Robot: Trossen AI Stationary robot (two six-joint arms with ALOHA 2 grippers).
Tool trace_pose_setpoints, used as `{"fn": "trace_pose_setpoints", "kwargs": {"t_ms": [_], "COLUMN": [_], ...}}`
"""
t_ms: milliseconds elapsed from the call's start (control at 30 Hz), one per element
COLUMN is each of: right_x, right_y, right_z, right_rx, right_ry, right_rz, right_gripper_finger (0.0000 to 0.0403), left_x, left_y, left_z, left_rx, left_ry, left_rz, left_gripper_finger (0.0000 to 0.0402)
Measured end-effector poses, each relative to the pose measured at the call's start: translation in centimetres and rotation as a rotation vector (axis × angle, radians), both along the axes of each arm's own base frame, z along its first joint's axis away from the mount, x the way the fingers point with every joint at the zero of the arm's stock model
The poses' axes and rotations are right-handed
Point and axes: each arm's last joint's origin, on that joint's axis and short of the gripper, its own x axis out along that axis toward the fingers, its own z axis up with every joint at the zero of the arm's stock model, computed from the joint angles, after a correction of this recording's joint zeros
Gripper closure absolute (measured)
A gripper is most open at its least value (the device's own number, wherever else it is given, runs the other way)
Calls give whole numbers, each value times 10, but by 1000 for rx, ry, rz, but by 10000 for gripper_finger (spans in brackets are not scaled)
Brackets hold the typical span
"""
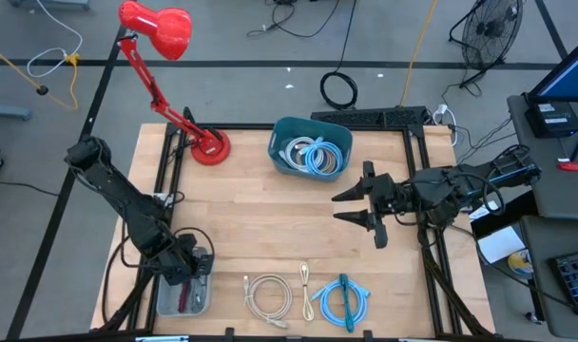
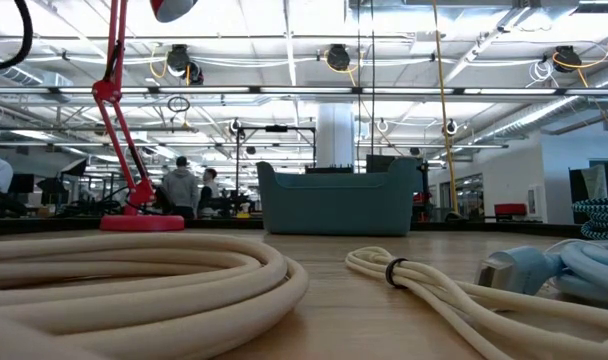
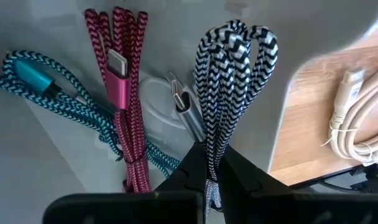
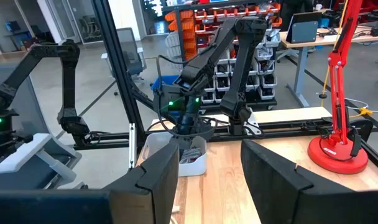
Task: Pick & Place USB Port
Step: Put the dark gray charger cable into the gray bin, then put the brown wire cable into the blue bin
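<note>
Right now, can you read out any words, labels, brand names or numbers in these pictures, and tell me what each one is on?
No legible text in any view.
Storage bins on the shelves behind the table: any labels are too small to read.
Braided cables in the clear tray: no print visible.
Teal bin: plain, no label.

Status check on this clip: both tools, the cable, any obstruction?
Left tool shut on black-and-white braided USB cable, inside clear plastic tray. Right tool open, empty, hovering mid-table. Magenta braided cable alongside; nothing blocking.

left tool [image 3: 211,177] clamped shut, right tool [image 1: 365,205] agape
</note>
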Motion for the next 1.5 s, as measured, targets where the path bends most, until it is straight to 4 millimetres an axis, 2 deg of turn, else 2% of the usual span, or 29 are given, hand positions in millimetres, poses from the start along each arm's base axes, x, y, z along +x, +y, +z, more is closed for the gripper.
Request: {"fn": "trace_pose_setpoints", "kwargs": {"t_ms": [300,600,767,933,1167,1300,1500], "right_x": [0,0,0,0,0,0,0], "right_y": [0,0,0,0,0,0,-1], "right_z": [0,0,0,0,0,0,0], "right_rx": [0,-3,-12,-28,-43,-61,-92], "right_ry": [0,4,3,1,-1,-3,-10], "right_rz": [0,0,1,3,4,5,5], "right_gripper_finger": [236,236,236,236,236,236,236], "left_x": [-1,-1,-2,-6,-11,-9,3], "left_y": [4,4,5,9,15,18,27], "left_z": [-12,-12,-5,19,75,105,136], "left_rx": [-10,-20,-38,-10,52,134,393], "left_ry": [-4,-5,-13,8,-24,-142,-487], "left_rz": [6,15,22,19,16,22,107], "left_gripper_finger": [380,289,266,270,279,280,280]}}
